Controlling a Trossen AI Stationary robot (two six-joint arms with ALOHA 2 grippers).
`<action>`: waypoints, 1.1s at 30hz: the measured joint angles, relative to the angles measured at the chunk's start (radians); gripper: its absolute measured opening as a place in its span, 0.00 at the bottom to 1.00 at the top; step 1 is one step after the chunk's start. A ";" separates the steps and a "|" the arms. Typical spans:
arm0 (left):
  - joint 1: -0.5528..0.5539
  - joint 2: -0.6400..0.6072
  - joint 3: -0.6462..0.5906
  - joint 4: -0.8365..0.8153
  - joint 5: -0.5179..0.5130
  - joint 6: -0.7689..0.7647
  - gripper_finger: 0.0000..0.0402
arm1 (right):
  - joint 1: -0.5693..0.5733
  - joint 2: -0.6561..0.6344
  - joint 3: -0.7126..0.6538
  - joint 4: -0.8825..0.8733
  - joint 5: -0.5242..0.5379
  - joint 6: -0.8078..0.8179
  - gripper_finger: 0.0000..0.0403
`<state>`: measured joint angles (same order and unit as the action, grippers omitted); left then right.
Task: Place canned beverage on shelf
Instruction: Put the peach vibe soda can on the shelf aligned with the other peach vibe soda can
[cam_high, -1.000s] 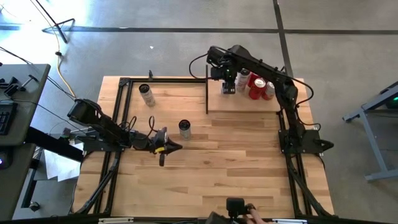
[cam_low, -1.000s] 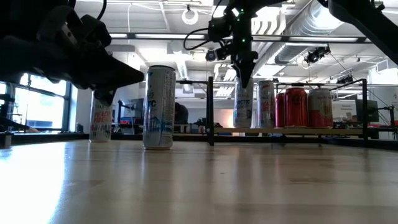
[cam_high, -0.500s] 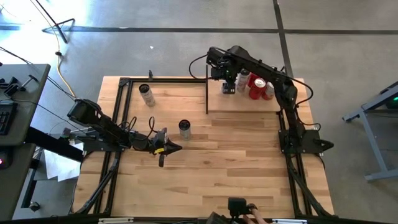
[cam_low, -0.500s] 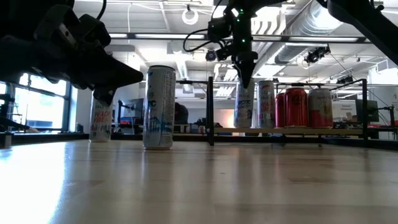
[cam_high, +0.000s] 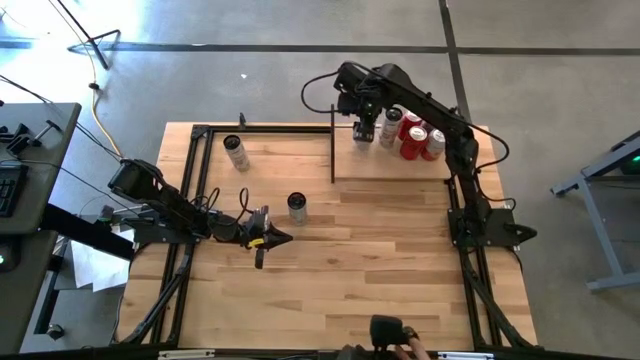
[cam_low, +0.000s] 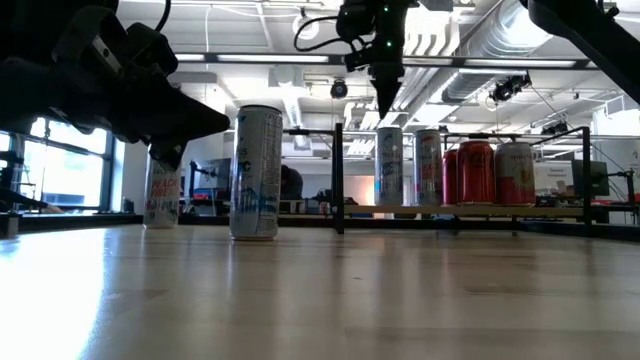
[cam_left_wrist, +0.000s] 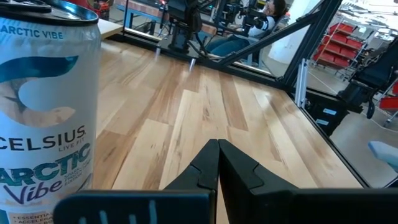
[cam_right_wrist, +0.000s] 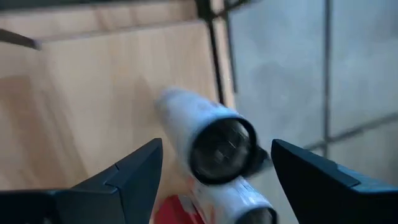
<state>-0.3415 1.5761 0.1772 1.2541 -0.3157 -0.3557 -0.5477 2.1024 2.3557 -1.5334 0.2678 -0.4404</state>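
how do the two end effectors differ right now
The right end effector has its fingers spread open; the left end effector has its fingers pressed shut. The right one hangs above the white can standing on the shelf, holding nothing; the left one sits low over the tabletop, beside a Celsius can. Both are dark, two-fingered and empty.

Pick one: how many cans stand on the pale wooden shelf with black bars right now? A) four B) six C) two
B: the high view shows six white and red cans upright on the pale wooden shelf, with the right gripper open above them, holding nothing.
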 joint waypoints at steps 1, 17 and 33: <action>0.000 0.000 0.000 0.000 0.000 0.000 0.00 | 0.006 -0.002 0.000 -0.009 0.033 0.011 0.70; 0.001 -0.001 0.000 0.032 -0.009 0.050 0.00 | 0.038 -0.232 -0.330 0.292 -0.158 0.080 0.05; 0.047 -0.082 0.001 0.019 0.059 0.085 0.00 | 0.324 -0.830 -1.503 1.461 -0.151 0.255 0.00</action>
<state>-0.2949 1.4946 0.1783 1.2735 -0.2568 -0.2710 -0.2240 1.2721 0.8528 -0.0719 0.1173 -0.1851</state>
